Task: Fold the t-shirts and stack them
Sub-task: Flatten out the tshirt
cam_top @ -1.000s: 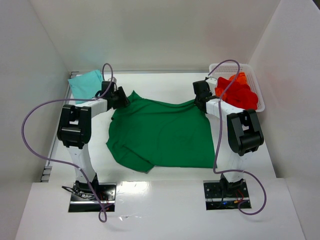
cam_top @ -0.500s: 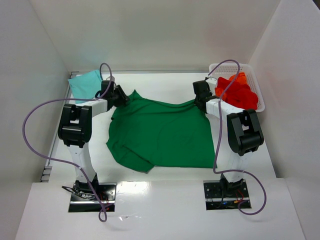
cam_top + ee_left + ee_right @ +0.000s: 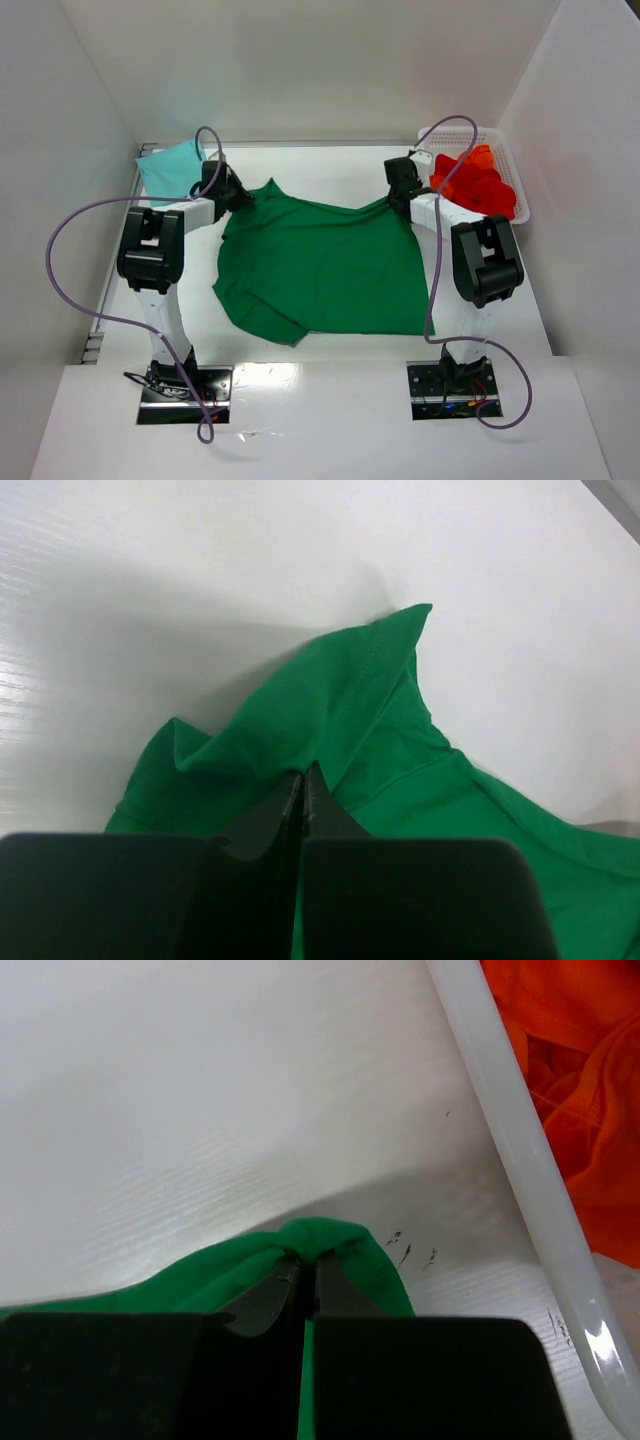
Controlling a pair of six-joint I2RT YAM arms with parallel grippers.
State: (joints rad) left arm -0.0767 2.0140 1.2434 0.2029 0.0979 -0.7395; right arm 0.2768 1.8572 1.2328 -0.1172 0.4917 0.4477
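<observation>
The green shirt (image 3: 320, 270) lay spread out in the middle of the table (image 3: 330, 165), between the two arms. The left gripper (image 3: 303, 780) was shut tight on the shirt's far left corner. The right gripper (image 3: 303, 1263) was shut tight on its far right corner.

The shirt looked soft, light and floppy. It would likely sag and bunch up anywhere nothing held it. Thin cloth could slip from a small pinch. The two far corners seemed good spots to hold.

A teal shirt (image 3: 168, 165) lay far left. Red shirts (image 3: 475, 185) sat in the basket (image 3: 523, 205) far right.
</observation>
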